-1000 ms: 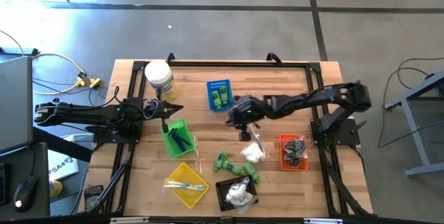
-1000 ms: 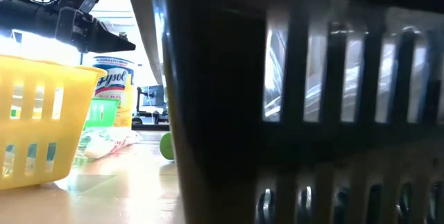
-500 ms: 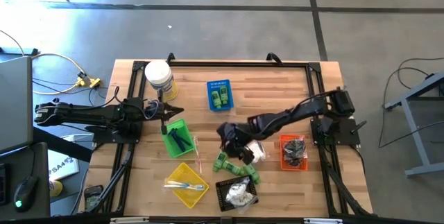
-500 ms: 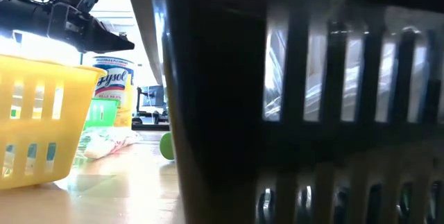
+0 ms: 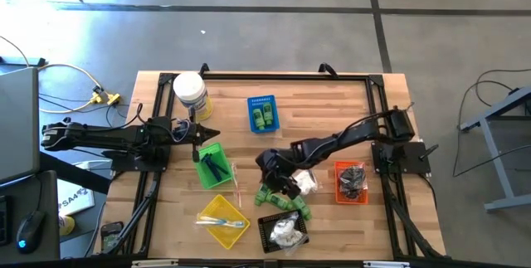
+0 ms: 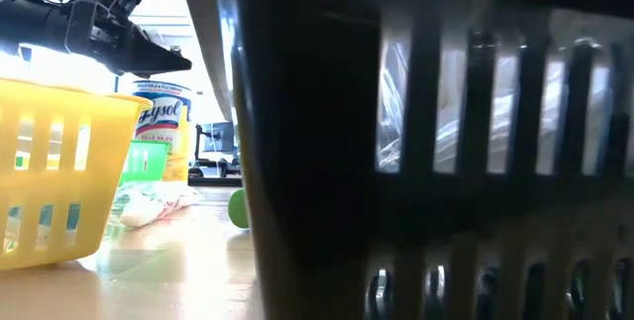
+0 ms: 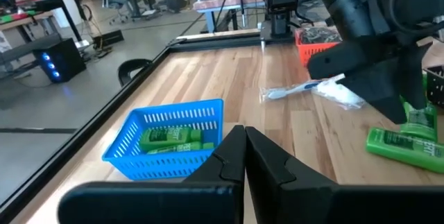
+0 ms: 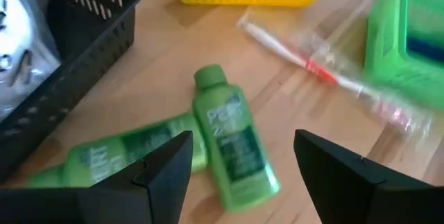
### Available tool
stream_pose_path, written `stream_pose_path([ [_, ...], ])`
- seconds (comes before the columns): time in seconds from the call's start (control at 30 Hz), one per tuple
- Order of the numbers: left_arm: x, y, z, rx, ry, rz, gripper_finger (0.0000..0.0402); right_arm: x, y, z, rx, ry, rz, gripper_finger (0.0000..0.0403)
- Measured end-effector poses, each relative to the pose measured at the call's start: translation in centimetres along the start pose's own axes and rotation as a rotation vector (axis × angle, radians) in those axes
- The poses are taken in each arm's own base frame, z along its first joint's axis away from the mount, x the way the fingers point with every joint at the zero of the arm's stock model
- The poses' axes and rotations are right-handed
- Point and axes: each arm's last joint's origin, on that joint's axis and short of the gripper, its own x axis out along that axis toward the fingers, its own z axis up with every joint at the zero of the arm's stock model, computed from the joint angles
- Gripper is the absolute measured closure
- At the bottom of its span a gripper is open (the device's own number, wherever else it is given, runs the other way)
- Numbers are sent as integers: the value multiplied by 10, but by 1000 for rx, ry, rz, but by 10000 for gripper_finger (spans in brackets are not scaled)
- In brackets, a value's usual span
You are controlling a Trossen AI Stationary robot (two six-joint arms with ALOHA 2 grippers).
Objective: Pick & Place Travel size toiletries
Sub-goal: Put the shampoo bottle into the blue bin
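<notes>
Three bright green bottles lie on their sides on the wood near the black basket. My right gripper hangs open over them, slanting down, one finger on either side of the nearest bottle, clear of it. A wrapped pale stick lies beyond, and a white packet lies by the right arm. My left gripper is shut and level at the table's left, holding nothing. Two more green bottles lie in the blue basket.
Green basket, yellow basket and black basket stand along the near left and middle. An orange basket stands on the right. A big white jar is at the far left. Bare wood lies at the far right.
My right gripper has swung from the table's middle toward the near edge and a little left, sinking and rolling its wrist, and now hangs over the green bottles. The pale stick and white packet lie where it was.
</notes>
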Motion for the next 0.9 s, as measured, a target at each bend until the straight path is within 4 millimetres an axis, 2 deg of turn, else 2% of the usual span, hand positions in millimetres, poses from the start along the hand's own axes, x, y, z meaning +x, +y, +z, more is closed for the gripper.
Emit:
stream_pose_path([
  [0.13,0,0,0,0,0,0,398,7,1,-6,-37,13,28,158],
  [0.47,0,0,0,-1,1,0,398,1,-13,-12,-33,-31,36,158],
  [0.6,0,0,-1,1,10,-1,398,5,-16,-17,-23,-65,90,158],
  [0.67,0,0,-2,2,19,-2,398,15,-18,-19,-22,-86,86,158],
  [0.77,0,0,-3,9,32,-4,398,25,-17,-28,-1,-35,106,158],
  [0.9,0,0,-4,10,37,-4,398,31,-19,-29,-31,-45,94,158],
])
